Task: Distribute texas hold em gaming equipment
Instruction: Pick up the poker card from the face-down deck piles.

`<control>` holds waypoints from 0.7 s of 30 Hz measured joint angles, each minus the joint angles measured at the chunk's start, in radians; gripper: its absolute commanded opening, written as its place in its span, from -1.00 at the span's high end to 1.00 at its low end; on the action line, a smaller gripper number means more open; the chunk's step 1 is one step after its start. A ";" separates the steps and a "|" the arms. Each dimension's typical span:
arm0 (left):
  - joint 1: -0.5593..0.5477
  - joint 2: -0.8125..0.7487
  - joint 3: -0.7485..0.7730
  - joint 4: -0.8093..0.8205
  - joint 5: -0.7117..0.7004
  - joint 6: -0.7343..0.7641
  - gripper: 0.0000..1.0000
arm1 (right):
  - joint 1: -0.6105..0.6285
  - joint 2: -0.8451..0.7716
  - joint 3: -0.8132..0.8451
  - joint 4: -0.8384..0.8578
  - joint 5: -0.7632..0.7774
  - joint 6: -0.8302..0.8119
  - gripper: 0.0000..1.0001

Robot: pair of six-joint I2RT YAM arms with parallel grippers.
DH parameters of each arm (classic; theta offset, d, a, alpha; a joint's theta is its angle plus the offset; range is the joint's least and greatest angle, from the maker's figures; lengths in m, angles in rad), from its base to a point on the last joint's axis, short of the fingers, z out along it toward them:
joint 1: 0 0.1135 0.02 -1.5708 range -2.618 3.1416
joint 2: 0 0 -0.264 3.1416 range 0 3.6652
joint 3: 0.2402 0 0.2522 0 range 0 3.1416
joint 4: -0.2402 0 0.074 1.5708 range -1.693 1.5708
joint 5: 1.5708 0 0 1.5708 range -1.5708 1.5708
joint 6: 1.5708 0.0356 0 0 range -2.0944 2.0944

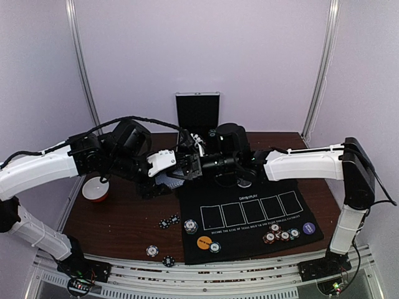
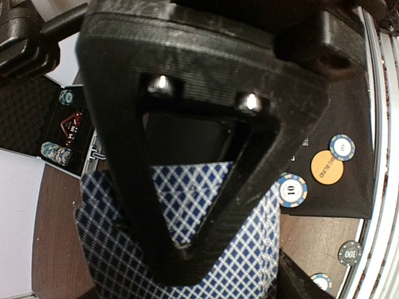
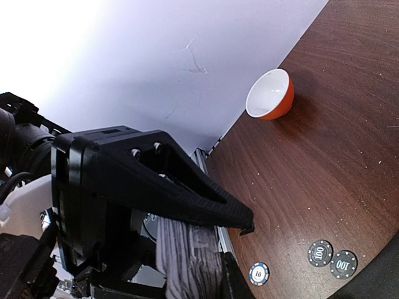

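Layout around the mat (image 1: 240,240), flat on the table (image 1: 124,224).

Behind its far edge, against the back wall: case (image 1: 197,112), standing open. Well off to its left: bowl (image 1: 96,189). Just off its far left corner: playing cards (image 1: 163,180), lying or lifted, cannot tell. Just beside its left edge, on the table: pair of chips (image 1: 169,222), touching. On it, close to the left edge: stack of chips; before that, at the near left corner, large disc (image 1: 204,242) with a small chip (image 1: 214,247) touching its right side. On its near right part: cluster of chips (image 1: 278,235), with corner disc (image 1: 308,228) just right of them. Off its near left corner, on the table: stray chips (image 1: 152,251), a little apart.
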 measured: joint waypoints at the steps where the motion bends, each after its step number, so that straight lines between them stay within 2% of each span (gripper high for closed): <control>1: 0.000 0.001 0.000 0.000 0.003 0.001 -0.23 | 0.000 0.000 0.000 -0.006 0.003 -0.002 1.00; 8: 0.000 0.003 0.000 -0.001 0.010 -0.007 -0.08 | 0.000 -0.006 -0.002 -0.034 0.016 -0.039 0.64; 21: 0.001 -0.007 -0.009 0.011 0.027 0.002 0.03 | 0.004 -0.061 -0.002 -0.166 0.088 -0.111 0.29</control>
